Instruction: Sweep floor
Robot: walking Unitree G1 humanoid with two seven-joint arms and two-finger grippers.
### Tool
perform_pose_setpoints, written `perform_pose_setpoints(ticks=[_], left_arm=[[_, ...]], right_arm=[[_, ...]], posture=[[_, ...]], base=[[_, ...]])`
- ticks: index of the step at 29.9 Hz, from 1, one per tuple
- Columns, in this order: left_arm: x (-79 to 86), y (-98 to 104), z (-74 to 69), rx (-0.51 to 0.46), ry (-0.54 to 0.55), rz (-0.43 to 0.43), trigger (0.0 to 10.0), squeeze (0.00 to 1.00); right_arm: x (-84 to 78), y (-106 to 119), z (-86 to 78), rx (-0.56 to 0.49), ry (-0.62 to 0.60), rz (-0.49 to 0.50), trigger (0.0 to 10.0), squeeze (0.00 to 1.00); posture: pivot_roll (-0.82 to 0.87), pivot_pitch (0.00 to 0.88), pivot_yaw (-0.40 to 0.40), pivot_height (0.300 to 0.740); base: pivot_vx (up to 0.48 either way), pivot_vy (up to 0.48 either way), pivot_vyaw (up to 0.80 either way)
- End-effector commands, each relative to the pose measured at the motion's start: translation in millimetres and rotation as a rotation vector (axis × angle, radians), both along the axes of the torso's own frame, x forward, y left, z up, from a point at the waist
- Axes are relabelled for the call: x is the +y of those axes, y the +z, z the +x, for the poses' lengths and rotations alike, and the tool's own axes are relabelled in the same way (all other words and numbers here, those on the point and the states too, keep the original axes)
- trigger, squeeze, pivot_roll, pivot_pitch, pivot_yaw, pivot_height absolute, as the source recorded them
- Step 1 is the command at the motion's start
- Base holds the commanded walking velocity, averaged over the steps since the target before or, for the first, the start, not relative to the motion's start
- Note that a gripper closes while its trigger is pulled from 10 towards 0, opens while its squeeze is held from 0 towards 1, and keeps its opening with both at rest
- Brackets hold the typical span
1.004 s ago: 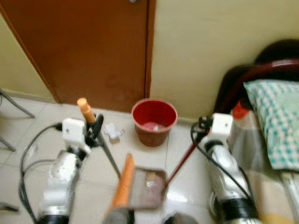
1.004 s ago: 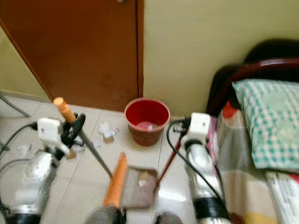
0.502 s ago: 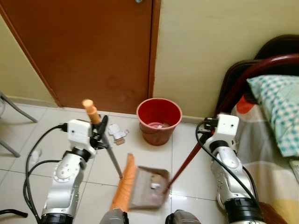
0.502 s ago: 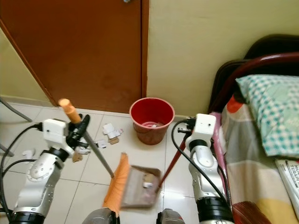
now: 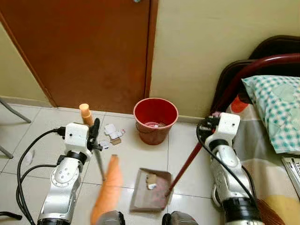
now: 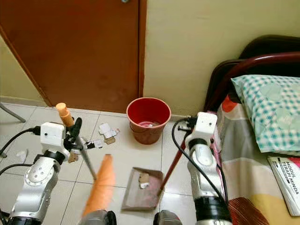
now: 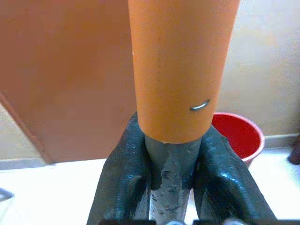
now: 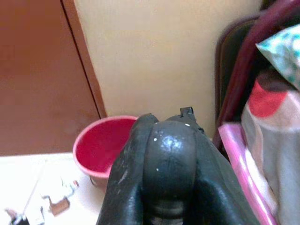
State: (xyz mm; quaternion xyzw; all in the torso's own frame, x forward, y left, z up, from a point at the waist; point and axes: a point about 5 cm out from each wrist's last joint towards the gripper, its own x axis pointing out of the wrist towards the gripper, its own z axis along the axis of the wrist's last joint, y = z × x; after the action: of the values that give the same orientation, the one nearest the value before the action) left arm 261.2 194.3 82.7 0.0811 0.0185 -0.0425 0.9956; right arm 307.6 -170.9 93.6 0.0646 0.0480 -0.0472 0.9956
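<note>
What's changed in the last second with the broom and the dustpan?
The left gripper has swung the broom's orange head away from the dustpan, opening a gap. The right gripper still holds the dustpan's red handle; scraps stay in the pan.

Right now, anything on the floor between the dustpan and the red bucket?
Nothing visible. Bare tile lies between the dustpan, held by the right pincer, and the red bucket. The paper scraps lie off to the bucket's left, outside that path.
</note>
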Motion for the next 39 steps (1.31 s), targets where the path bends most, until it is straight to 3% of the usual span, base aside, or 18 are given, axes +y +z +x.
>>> perform_pose_setpoints(ticks=[1,6,14,17,22,28,32,39], left_arm=[[11.4,-6.5,-3.6,0.045,0.061,0.05,10.0,0.0],[13.0,-8.8,-2.4,0.059,0.089,0.051,10.0,0.0],[5.7,-11.4,-0.8,0.065,0.094,0.036,10.0,0.0],[0.4,-12.1,-0.1,0.065,0.083,0.028,10.0,0.0],[-1.8,-12.5,1.4,0.068,0.078,0.024,10.0,0.0],[-3.7,-12.4,2.8,0.065,0.082,0.015,10.0,0.0],[-9.2,-14.2,1.0,0.069,0.071,0.001,10.0,0.0],[-10.3,-14.3,1.8,0.07,0.063,-0.002,10.0,0.0]], right_arm=[[-4.8,14.9,11.4,-0.058,-0.017,0.019,10.0,0.0],[-1.7,30.1,25.9,-0.093,0.009,0.037,10.0,0.0],[34.0,54.9,46.3,-0.139,0.127,0.103,10.0,0.0],[54.5,80.6,58.2,-0.197,0.192,0.14,10.0,0.0],[67.2,120.4,71.1,-0.297,0.256,0.153,10.0,0.0],[72.8,173.5,80.8,-0.468,0.307,0.092,10.0,0.0],[76.7,220.0,77.4,-0.657,0.342,-0.005,10.0,0.0],[76.8,246.5,71.4,-0.787,0.329,-0.112,10.0,0.0]], posture=[[-0.02,0.069,-0.031,0.74],[-0.02,0.066,-0.037,0.74],[-0.02,0.068,-0.046,0.74],[-0.02,0.069,-0.05,0.74],[-0.01,0.067,-0.057,0.74],[-0.01,0.066,-0.063,0.74],[-0.01,0.066,-0.064,0.74],[-0.01,0.066,-0.064,0.74]], base=[[0.0,0.0,0.0],[0.0,0.0,0.0],[0.0,0.0,0.0],[0.0,0.0,0.0],[0.0,0.0,0.0],[0.0,0.0,0.0],[0.0,0.0,0.0],[0.0,0.0,0.0]])
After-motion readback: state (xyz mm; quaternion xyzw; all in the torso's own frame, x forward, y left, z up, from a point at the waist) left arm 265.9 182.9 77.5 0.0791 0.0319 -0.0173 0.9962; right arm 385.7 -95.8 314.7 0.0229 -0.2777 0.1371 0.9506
